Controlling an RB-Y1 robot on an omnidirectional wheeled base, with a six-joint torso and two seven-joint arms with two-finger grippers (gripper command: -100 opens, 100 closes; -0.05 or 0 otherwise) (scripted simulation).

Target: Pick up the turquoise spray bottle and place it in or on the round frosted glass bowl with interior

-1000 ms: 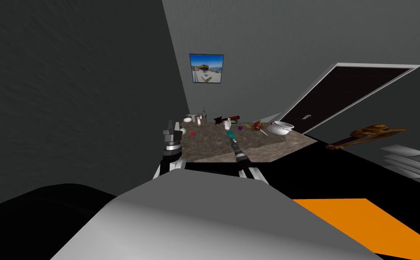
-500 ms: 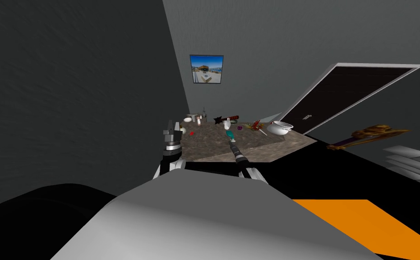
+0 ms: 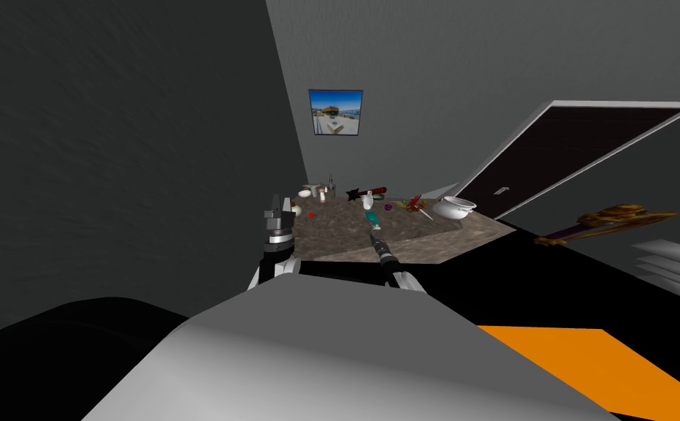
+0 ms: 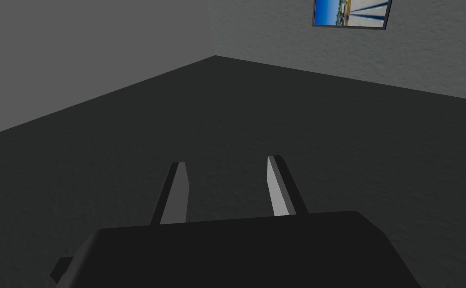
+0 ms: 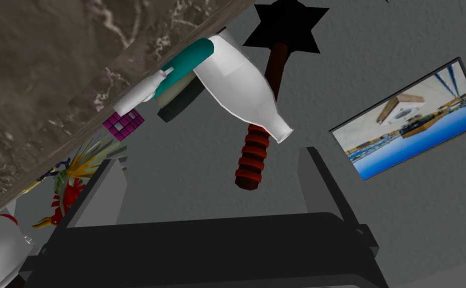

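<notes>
Right hand [image 5: 211,156] drawn back, open, empty, spray bottle [image 5: 186,62] on counter [image 5: 36,75], left hand [image 4: 226,162] open

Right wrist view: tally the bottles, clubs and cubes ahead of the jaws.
Bottles: 2, turquoise spray bottle and white bottle
Spiked club: 1
Purple cube: 1
Total: 4
</notes>
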